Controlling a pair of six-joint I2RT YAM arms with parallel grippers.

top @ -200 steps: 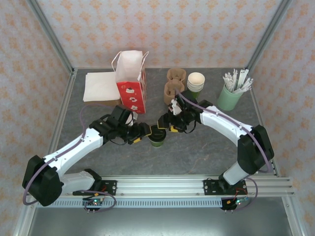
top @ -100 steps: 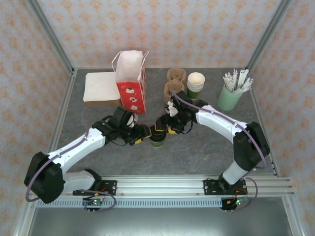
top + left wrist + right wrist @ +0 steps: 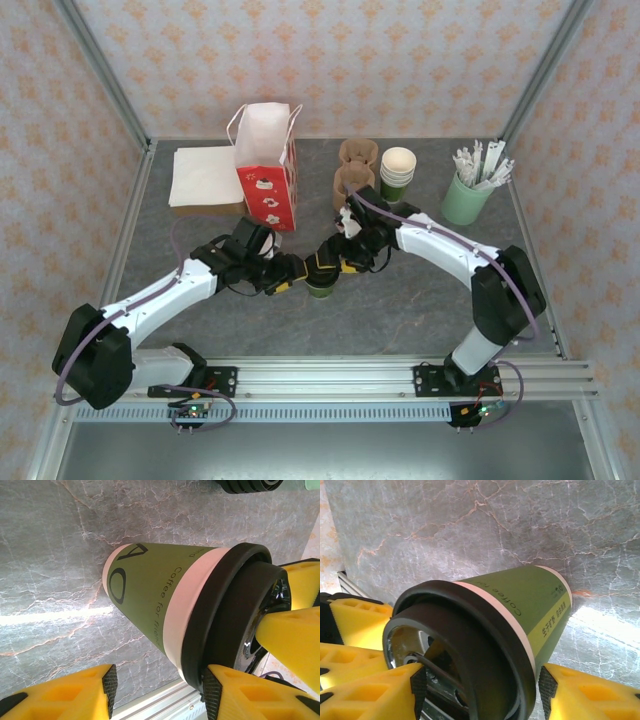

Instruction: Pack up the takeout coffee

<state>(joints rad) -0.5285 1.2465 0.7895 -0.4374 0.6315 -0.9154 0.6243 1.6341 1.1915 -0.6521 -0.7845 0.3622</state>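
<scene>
The takeout coffee [image 3: 320, 288], a dark green paper cup with a black lid, stands on the grey table in the middle. Both grippers meet over its lid. My left gripper [image 3: 300, 272] comes in from the left and is open. In the left wrist view one of its pads [image 3: 212, 696] touches the lid rim, while the other pad [image 3: 110, 689] stands well off the cup [image 3: 150, 590]. My right gripper [image 3: 338, 262] reaches in from the right, open, and straddles the lid. In the right wrist view the lid [image 3: 470, 645] lies between that gripper's pads [image 3: 547, 690], with only a sliver of space.
A red paper bag [image 3: 268, 175] stands open behind the cup, with white napkins [image 3: 205, 178] to its left. Brown cup carriers [image 3: 355, 170], a stack of lidless cups [image 3: 397, 170] and a pale green holder of sticks [image 3: 467, 195] line the back right.
Both grippers have narrowed around the lid. Both arms have shifted slightly. The cup has stayed in place.
</scene>
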